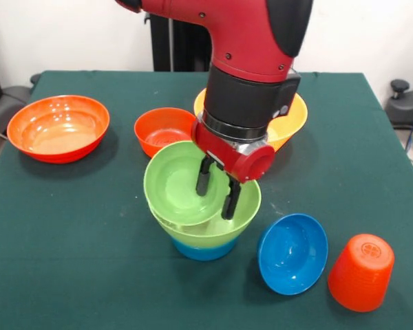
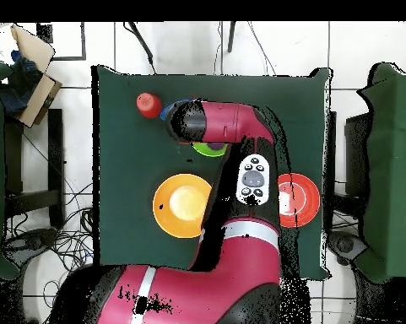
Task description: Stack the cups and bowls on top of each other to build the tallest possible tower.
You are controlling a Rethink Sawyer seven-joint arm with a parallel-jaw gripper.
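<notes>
In the front view the tower's base is a light blue bowl (image 1: 203, 250) with a large light green bowl (image 1: 224, 230) nested on it. A smaller light green bowl (image 1: 173, 184) lies tilted inside it, with its left rim raised. My gripper (image 1: 217, 190) comes down from above with one finger (image 1: 204, 180) inside the small green bowl and the other outside, open around its right rim. A dark blue bowl (image 1: 292, 253) lies tipped to the right. An orange-red cup (image 1: 361, 271) stands upside down beside it. The purple and yellow cups are out of view. In the overhead view the arm hides the gripper.
A large red-orange bowl (image 1: 58, 128) sits at the far left, and a medium red-orange bowl (image 1: 164, 129) and a yellow-orange bowl (image 1: 294, 118) sit behind the tower. The overhead view shows the yellow-orange bowl (image 2: 183, 205), a red bowl (image 2: 297, 199), the cup (image 2: 148, 104) and a green rim (image 2: 210, 150).
</notes>
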